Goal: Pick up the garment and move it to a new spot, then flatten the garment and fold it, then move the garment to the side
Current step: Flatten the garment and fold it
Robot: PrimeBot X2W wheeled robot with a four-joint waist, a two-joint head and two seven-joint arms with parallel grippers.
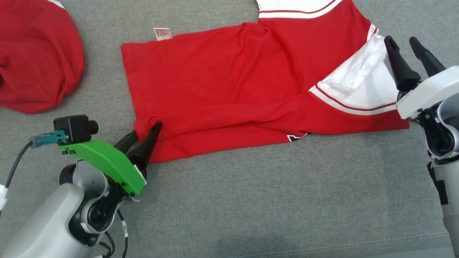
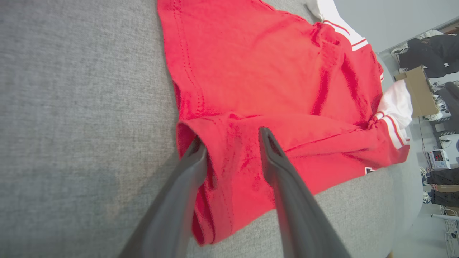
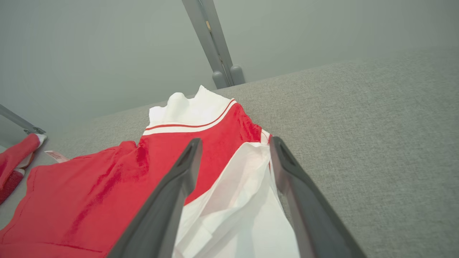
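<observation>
Our left gripper (image 1: 146, 129), lower left, and right gripper (image 1: 401, 38) straddle the red-and-white fabric garment (image 1: 222, 82), jaws apart; retreating might snag and unfold it.

left gripper (image 2: 230, 138) | fingers (image 2: 287, 193) apart | astride folded edge of red garment (image 2: 258, 71)

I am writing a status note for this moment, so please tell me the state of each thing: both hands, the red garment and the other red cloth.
left hand: open, fingers astride the garment's near corner.
right hand: open, at the white sleeve.
red garment: lying spread out, near edge folded over.
other red cloth: bunched, lying apart at the left.
</observation>
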